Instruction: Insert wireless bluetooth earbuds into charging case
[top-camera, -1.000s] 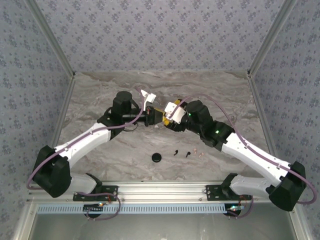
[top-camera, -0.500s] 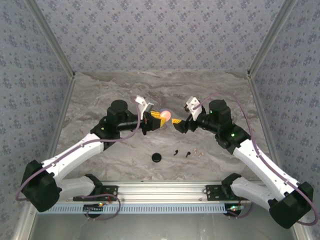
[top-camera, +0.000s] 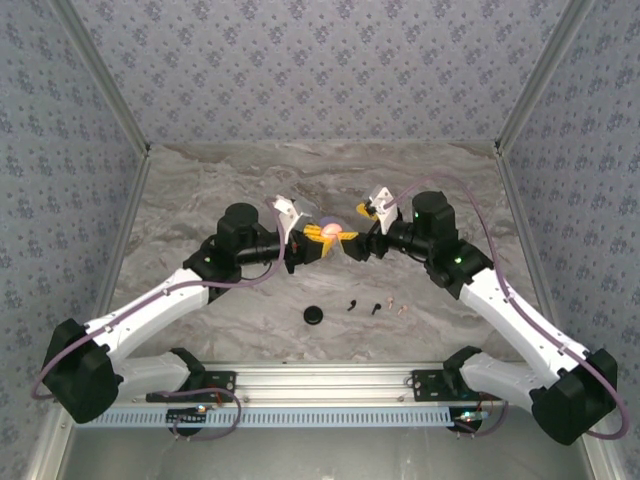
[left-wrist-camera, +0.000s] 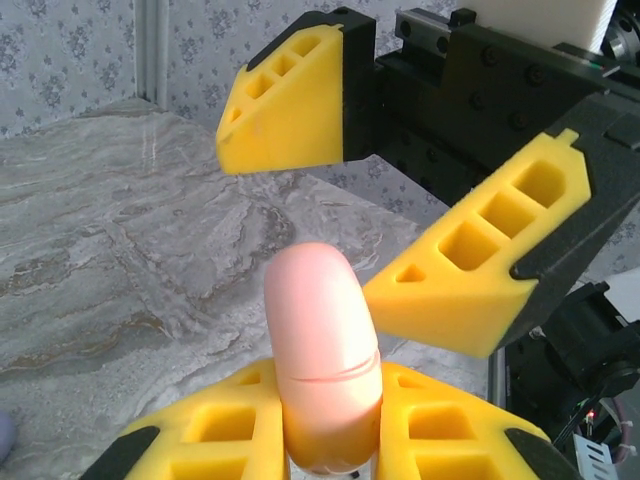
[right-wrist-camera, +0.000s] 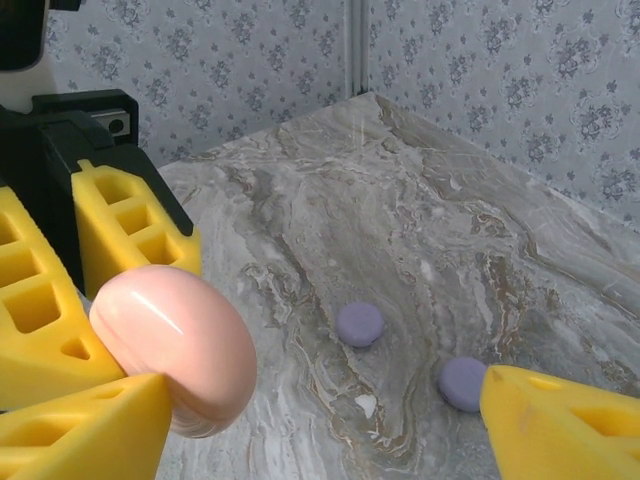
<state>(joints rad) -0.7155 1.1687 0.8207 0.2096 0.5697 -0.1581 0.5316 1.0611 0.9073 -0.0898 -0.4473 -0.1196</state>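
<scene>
My left fingers (top-camera: 317, 237) are clamped on the closed pink charging case (left-wrist-camera: 322, 370). My right fingers (top-camera: 351, 241) are spread apart, one just beside the case. The earbuds (top-camera: 352, 305) lie on the desk (top-camera: 200, 190), well apart toward my bases.

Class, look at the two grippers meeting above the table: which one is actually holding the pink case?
The left gripper: its fingers are shut on the pink case. The right gripper faces it with its jaws wide open.
</scene>
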